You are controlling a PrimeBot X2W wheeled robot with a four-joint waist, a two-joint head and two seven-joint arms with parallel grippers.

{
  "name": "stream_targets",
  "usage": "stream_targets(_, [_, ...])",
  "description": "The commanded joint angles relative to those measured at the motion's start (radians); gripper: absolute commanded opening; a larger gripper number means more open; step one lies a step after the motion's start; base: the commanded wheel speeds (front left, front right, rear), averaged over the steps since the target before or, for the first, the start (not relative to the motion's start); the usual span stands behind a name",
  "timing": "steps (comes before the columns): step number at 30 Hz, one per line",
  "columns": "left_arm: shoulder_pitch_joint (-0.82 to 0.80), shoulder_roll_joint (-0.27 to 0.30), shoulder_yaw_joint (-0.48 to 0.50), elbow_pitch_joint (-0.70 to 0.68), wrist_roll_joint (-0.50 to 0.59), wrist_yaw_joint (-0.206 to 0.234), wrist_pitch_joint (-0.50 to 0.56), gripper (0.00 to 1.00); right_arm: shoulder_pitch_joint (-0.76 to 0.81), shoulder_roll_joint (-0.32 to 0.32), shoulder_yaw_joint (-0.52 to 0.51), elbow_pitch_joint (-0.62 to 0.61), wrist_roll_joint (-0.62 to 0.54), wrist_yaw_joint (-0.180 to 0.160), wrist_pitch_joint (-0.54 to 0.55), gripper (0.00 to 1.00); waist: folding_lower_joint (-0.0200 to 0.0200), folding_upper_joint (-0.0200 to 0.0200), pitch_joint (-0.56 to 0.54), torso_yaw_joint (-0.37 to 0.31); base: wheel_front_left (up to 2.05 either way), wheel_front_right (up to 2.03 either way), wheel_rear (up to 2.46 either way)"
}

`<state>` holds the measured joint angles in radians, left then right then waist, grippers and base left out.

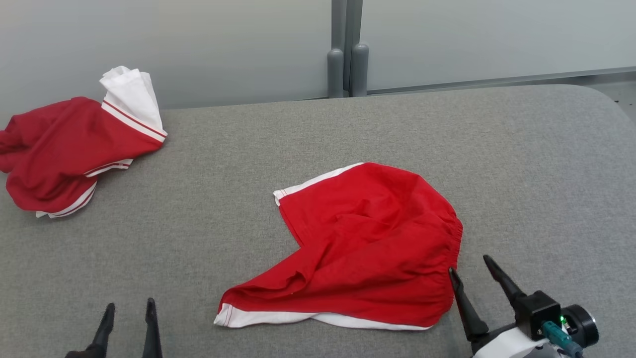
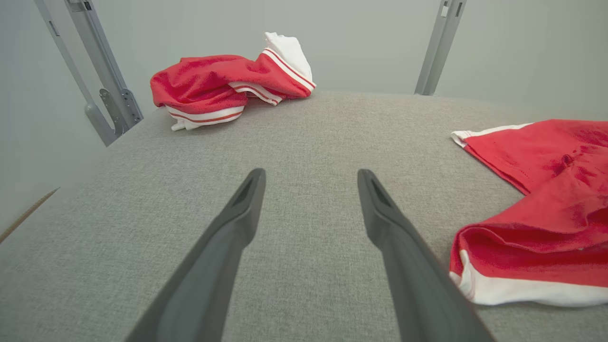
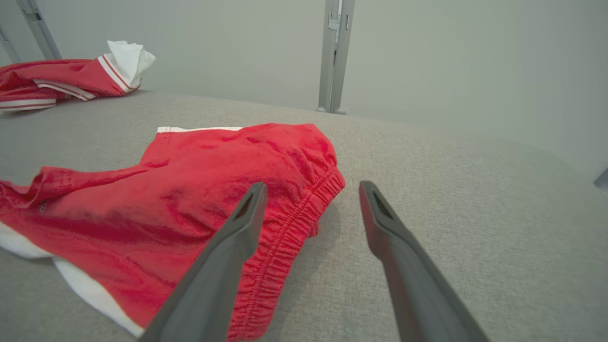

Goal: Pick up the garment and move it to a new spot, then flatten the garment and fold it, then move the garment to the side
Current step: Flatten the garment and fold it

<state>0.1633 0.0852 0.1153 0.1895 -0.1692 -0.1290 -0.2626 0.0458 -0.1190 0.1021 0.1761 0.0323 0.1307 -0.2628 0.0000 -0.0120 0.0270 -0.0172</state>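
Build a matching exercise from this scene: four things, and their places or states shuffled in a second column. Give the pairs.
1. red shorts
2. bunched red-and-white garment
3. left gripper
4. right gripper

A. far left, by the back edge
B. open, over bare grey table
C. open, at the shorts' waistband
D. lying mid-table

Pairs: 1-D, 2-A, 3-B, 4-C.

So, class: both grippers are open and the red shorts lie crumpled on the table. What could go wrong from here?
The right gripper sits at the elastic waistband of the shorts; closing there may catch only the top layer.
The left gripper is off the shorts, so a one-sided lift could bunch them.
Another red garment lies at the table's far left; setting the shorts there risks overlap.
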Motion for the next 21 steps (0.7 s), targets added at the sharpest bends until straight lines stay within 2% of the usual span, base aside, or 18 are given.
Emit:
stream_targets(1, [-0.001,0.012,-0.019,0.010,-0.009,-0.003,-0.003,1.00,0.020,-0.012,0.024,0.014,0.021,0.000,-0.003,1.00,0.0000,0.0120,0.005,0.000,0.00,0.00,0.00])
stream_targets(6, [-0.028,0.062,-0.120,0.050,-0.060,-0.002,0.009,1.00,0.043,-0.079,0.154,0.072,0.128,0.000,0.004,1.00,0.0000,0.0120,0.033,0.003,0.00,0.00,0.00])
stream_targets(11, [-0.065,0.121,-0.204,0.023,-0.082,-0.002,0.095,1.00,0.041,-0.163,0.280,0.044,0.220,0.000,0.118,1.00,0.0000,0.0120,0.073,-0.002,0.00,0.00,0.00])
stream_targets(16, [-0.072,0.178,-0.258,-0.042,-0.108,-0.002,0.281,1.00,0.009,-0.221,0.342,-0.031,0.303,0.000,0.271,1.00,0.0000,0.0120,0.106,-0.011,0.00,0.00,0.00])
stream_targets(21, [-0.057,0.208,-0.288,-0.130,-0.151,-0.002,0.479,1.00,-0.031,-0.259,0.375,-0.072,0.335,0.000,0.381,1.00,0.0000,0.0120,0.131,-0.013,0.00,0.00,0.00])
